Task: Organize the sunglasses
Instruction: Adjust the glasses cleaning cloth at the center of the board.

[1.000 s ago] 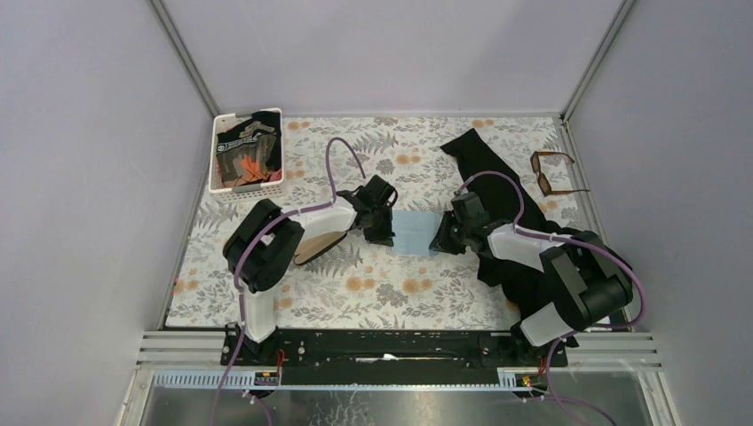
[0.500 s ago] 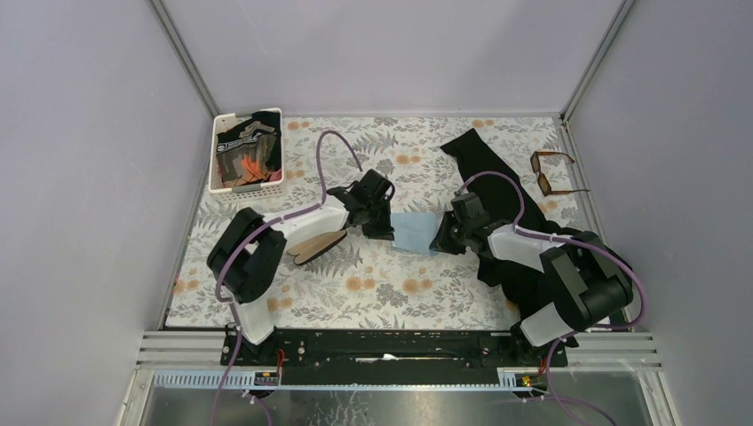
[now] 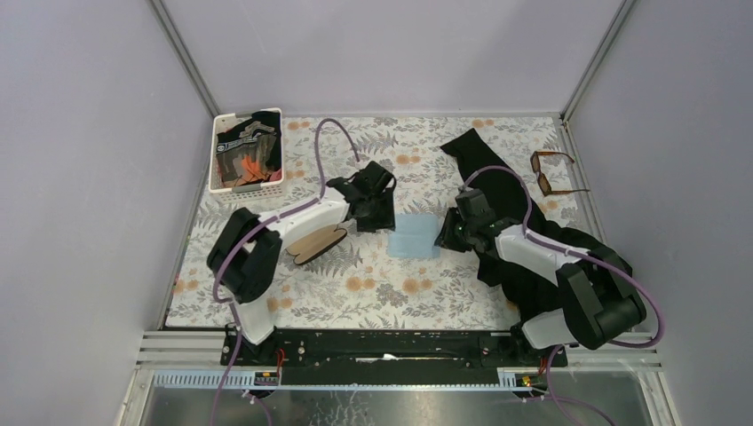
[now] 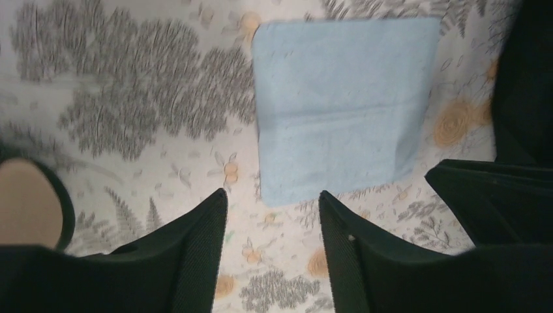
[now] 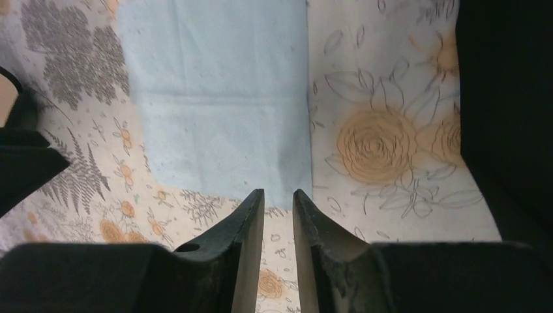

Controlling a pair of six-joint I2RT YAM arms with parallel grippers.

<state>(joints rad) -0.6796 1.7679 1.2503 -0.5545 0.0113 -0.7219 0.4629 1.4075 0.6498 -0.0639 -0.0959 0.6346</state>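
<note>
Sunglasses (image 3: pixel 542 182) lie at the table's 2 o'clock corner, well apart from both grippers. Left gripper (image 4: pixel 272 202) gapes empty. Right gripper (image 5: pixel 278 195) is barely parted and empty at the blue cloth (image 3: pixel 414 235). Risk: a hasty reach from here shoves the glasses into the wall (image 3: pixel 639 133).

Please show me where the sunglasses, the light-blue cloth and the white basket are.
sunglasses (image 3: pixel 542 184): top view, on a dark lens.
light-blue cloth (image 4: pixel 339 111): left wrist view, on its middle.
white basket (image 3: pixel 249 187): top view, on its near wall.

No text, label, brand or number can be read in any view.
</note>
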